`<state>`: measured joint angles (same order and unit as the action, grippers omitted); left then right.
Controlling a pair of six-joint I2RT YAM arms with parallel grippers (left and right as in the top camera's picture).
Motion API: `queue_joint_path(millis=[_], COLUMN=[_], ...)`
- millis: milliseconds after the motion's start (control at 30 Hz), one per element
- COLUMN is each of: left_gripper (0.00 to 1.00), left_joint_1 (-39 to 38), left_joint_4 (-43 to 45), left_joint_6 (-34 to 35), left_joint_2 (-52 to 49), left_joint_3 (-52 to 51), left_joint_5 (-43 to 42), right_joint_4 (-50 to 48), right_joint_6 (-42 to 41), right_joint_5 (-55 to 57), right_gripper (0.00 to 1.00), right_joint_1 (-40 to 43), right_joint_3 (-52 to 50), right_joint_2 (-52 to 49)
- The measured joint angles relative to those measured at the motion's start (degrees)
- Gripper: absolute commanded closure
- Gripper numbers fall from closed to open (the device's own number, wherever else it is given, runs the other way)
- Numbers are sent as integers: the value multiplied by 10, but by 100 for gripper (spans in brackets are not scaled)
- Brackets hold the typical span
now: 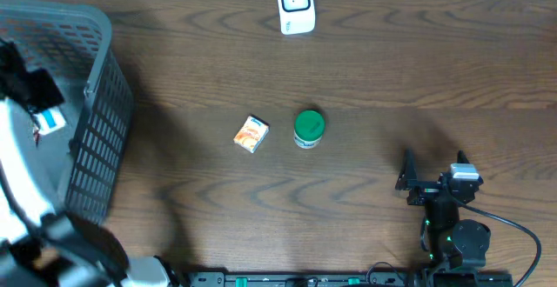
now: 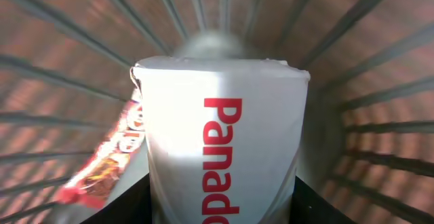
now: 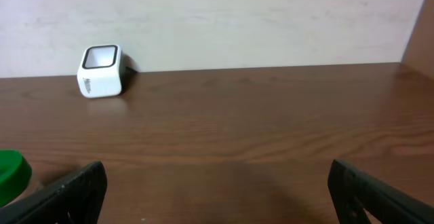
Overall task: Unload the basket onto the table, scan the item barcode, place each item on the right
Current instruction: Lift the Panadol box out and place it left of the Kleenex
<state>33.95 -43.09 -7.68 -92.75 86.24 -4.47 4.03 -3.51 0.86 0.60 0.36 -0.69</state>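
At 5 o'clock on the table (image 1: 365, 78) the right gripper (image 1: 433, 170) rests with its jaws spread wide and empty. At 9 o'clock the left gripper (image 2: 220, 209) is down inside the basket (image 1: 103, 104), jaws pinched on a white box (image 2: 224, 149) with red lettering, a snack wrapper (image 2: 102, 173) just beside it. The pick-up looks done; lifting out, carrying and scanning remain. The basket wall hems the arm in, so rise straight first. Mid-table sit a small orange box (image 1: 251, 134) and a green-lidded jar (image 1: 308, 128). The scanner (image 1: 295, 4) stands at 12 o'clock by the far edge, bare wood either side
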Motion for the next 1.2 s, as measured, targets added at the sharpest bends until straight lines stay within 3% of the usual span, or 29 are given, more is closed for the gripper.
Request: queue_joint_path(millis=[167, 600, 767, 1033, 1200], left_gripper=[48, 48, 48, 48, 49], left_joint_1=[0, -3, -53, -224, -336], left_joint_4=[-1, 1, -14, -38, -79], left_joint_6=[15, 80, 106, 122, 122], left_joint_2=[76, 208, 212, 171, 124], left_joint_3=[0, 0, 0, 0, 0], left_joint_5=[-55, -339, -437, -469, -368], right_joint_4=[0, 0, 0, 0, 0], right_joint_6=[0, 0, 0, 0, 0], right_joint_5=[0, 0, 0, 0, 0], right_gripper=[1, 1, 1, 1, 1], right_joint_1=[0, 0, 0, 0, 0], right_joint_3=[0, 0, 0, 0, 0], right_joint_2=[0, 0, 0, 0, 0])
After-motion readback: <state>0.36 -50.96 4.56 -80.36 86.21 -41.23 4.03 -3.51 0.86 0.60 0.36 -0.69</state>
